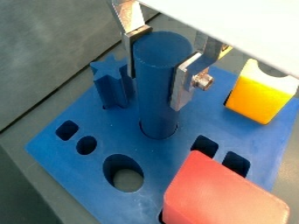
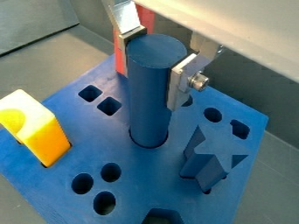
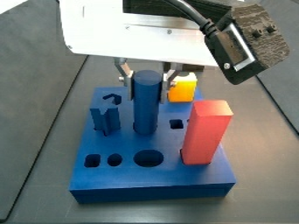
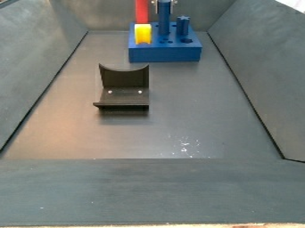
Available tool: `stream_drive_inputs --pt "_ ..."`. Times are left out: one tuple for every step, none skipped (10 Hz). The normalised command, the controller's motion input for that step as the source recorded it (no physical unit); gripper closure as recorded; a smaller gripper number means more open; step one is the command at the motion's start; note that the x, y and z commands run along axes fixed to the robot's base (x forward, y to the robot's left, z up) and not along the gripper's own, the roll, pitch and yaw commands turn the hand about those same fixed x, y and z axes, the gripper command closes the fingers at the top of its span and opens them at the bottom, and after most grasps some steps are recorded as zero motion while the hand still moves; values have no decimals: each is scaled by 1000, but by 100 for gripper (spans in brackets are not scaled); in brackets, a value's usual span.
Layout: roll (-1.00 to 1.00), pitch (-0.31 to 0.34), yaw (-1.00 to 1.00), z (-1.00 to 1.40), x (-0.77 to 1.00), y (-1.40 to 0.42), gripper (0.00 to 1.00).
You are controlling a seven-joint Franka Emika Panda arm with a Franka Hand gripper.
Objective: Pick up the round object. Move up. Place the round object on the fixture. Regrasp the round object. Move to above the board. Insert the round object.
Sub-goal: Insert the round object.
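Note:
The round object (image 1: 156, 109) (image 2: 146, 114) is a dark blue cylinder standing upright with its lower end in a round hole of the blue board (image 1: 158, 159) (image 2: 152, 177). My gripper (image 1: 155, 87) (image 2: 149, 83) is shut on its upper part, one silver finger pressed against each side. In a side view the round object (image 3: 143, 103) rises from the middle of the board (image 3: 152, 181) under the gripper (image 3: 143, 73). The fixture (image 4: 121, 86) stands on the floor, well away from the board (image 4: 167, 53).
On the board stand a tall red block (image 3: 205, 131), a yellow cube (image 3: 181, 87) and a dark blue notched piece (image 3: 105, 114). Several holes in the board are open (image 1: 124, 173). Sloped grey walls enclose the floor (image 4: 179, 125).

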Motion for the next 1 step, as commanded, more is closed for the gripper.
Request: stream_drive_inputs --pt "0 0 0 0 0 0 100"
